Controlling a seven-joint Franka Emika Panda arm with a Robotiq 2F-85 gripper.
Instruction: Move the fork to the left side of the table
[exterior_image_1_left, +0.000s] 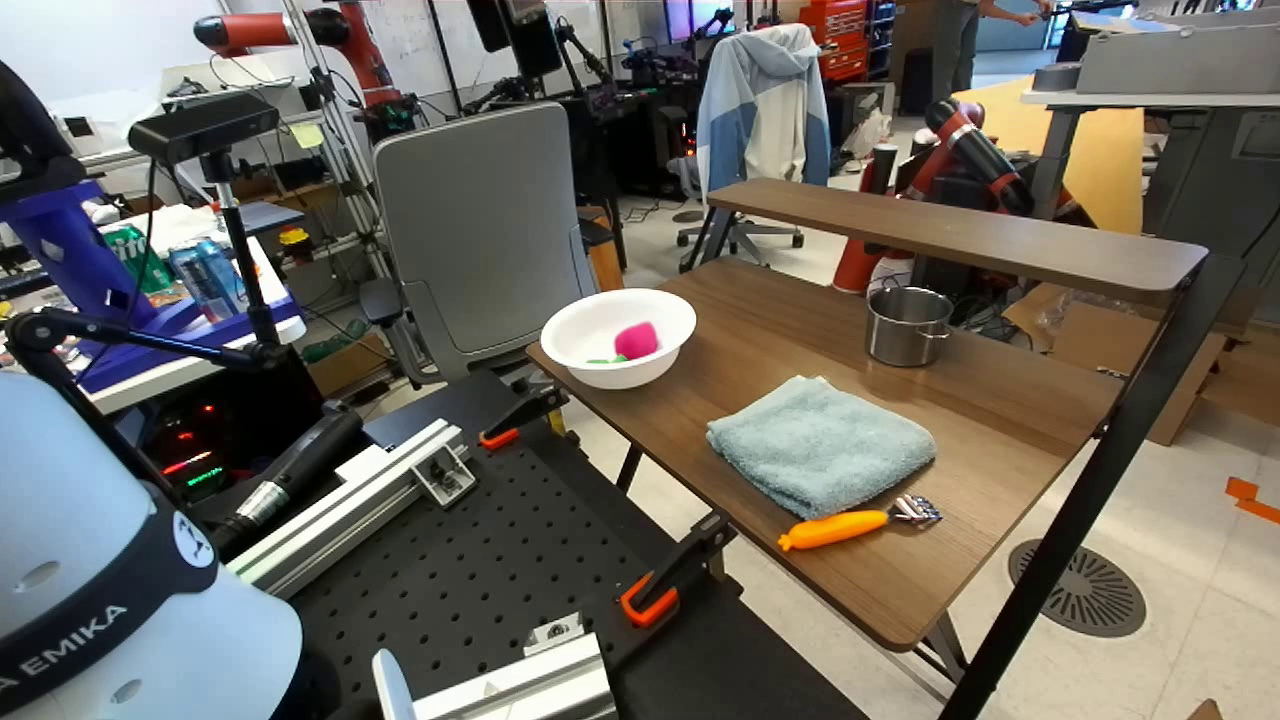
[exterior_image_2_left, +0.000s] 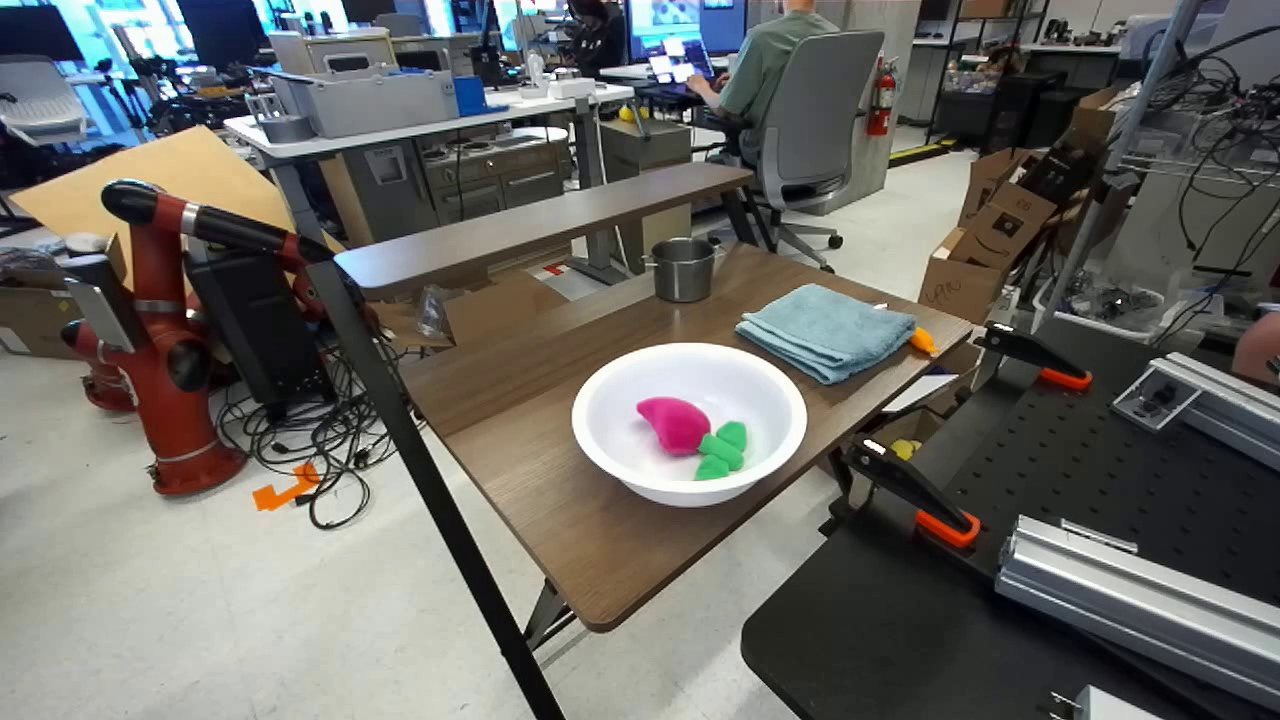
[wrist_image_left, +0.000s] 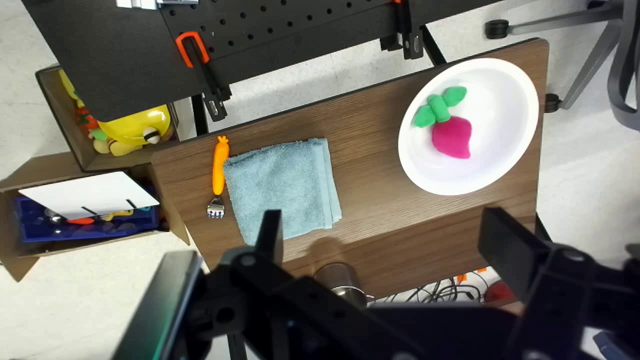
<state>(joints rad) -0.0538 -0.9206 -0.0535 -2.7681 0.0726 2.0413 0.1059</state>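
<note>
The fork (exterior_image_1_left: 835, 528) lies flat on the brown table (exterior_image_1_left: 740, 300), beside the blue-grey towel, with its orange handle end toward the black perforated board. In an exterior view only the orange handle tip of the fork (exterior_image_2_left: 922, 341) clearly shows past the towel. In the wrist view the whole fork (wrist_image_left: 219, 167) lies left of the towel, near the short edge of the table (wrist_image_left: 370, 165). My gripper (wrist_image_left: 382, 220) is open and empty, above the table and apart from the fork. The gripper is at the top edge of one exterior view and out of view in the other.
A folded towel (exterior_image_1_left: 822, 445), a steel pot (exterior_image_1_left: 905, 335) and a white bowl (exterior_image_2_left: 690, 490) holding a pink and green toy (exterior_image_2_left: 680, 425) stand on the table. A raised shelf (exterior_image_1_left: 950, 235) runs along one long side. Clamps (exterior_image_1_left: 650, 600) sit on the perforated board's edge.
</note>
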